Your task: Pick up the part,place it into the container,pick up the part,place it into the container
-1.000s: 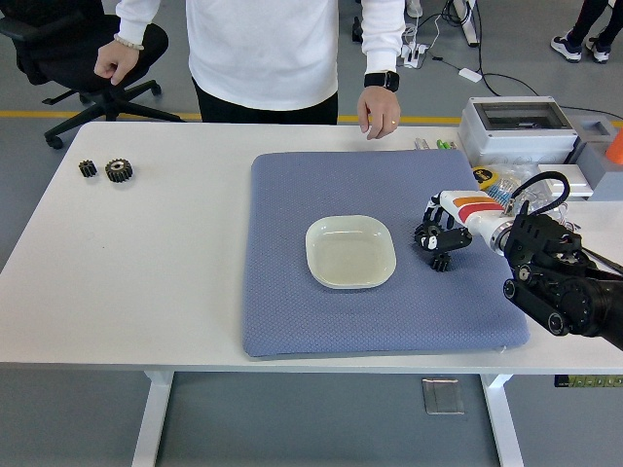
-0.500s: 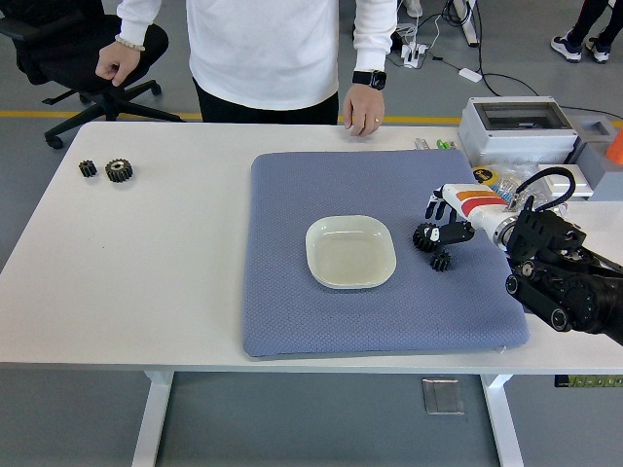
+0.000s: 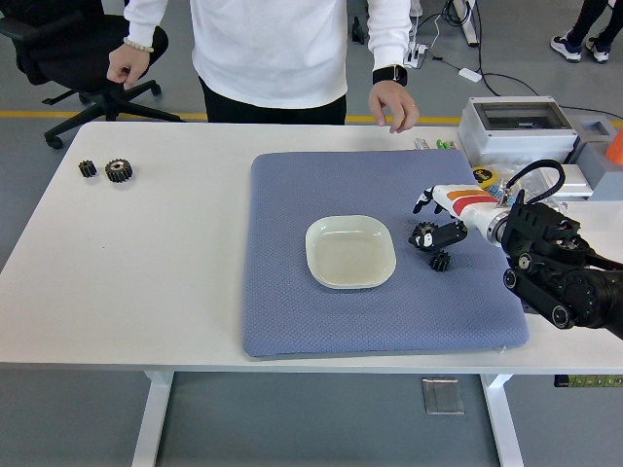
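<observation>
Four black gears show: a larger gear (image 3: 423, 234) and a smaller gear (image 3: 440, 261) on the blue mat (image 3: 292, 311) just right of the single empty dish (image 3: 350, 252), and two more gears (image 3: 106, 170) on the worktop (image 3: 146, 272) far left. The right hand (image 3: 435, 216) reaches in with fingers loosely spread at the larger gear, gripping nothing. A person's hand (image 3: 391, 102) hangs above the far edge, beside a grey box (image 3: 516, 126).

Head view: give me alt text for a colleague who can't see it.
The robot's right hand reaches over a blue mat toward two black gears lying right of an empty white dish. Two more gears lie far left; a person stands behind the table.
</observation>
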`<state>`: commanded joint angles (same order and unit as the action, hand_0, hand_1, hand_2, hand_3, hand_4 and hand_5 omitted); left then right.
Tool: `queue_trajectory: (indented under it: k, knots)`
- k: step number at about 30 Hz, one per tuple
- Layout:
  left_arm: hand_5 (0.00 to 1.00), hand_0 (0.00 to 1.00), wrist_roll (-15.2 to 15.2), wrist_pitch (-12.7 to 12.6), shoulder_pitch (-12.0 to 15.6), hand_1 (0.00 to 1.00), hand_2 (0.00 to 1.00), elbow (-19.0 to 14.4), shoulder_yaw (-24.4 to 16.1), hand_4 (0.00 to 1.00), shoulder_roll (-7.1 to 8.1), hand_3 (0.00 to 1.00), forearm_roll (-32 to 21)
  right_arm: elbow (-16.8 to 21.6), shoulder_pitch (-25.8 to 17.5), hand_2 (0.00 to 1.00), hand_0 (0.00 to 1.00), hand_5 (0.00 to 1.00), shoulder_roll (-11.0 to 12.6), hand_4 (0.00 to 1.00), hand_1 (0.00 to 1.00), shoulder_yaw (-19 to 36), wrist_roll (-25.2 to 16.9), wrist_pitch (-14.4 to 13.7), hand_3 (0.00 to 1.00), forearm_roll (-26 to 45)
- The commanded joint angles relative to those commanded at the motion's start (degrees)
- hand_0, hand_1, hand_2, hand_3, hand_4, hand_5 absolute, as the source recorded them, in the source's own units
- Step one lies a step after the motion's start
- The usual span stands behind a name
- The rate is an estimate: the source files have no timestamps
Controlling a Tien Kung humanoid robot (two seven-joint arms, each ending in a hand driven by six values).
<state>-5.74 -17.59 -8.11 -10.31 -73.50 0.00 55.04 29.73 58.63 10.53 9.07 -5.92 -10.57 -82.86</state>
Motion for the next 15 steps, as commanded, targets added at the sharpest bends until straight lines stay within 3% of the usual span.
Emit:
queue_trajectory:
  k: [6,7,15]
  knots:
    - [0.591,0.652,0.0,0.1,-0.1,0.633,0.711,0.0,0.2,0.687,0.00,0.575,0.0,-0.1,0.3,0.809,0.702,0.419,0.4,0.926,0.741,0.2,0.0,-0.2,0.761,-1.4]
    - [0.591,0.652,0.0,0.1,-0.1,0.633,0.712,0.0,0.2,0.687,0.00,0.575,-0.1,-0.2,0.3,0.808,0.695,0.401,0.4,0.878,0.740,0.0,0.1,-0.4,0.746,-1.6]
    - [0.591,0.652,-0.1,0.0,-0.1,0.633,0.711,0.0,0.3,0.686,0.00,0.575,-0.1,-1.2,0.7,0.792,0.680,0.378,0.1,0.844,0.727,-2.1,0.2,-1.2,0.714,-3.0]
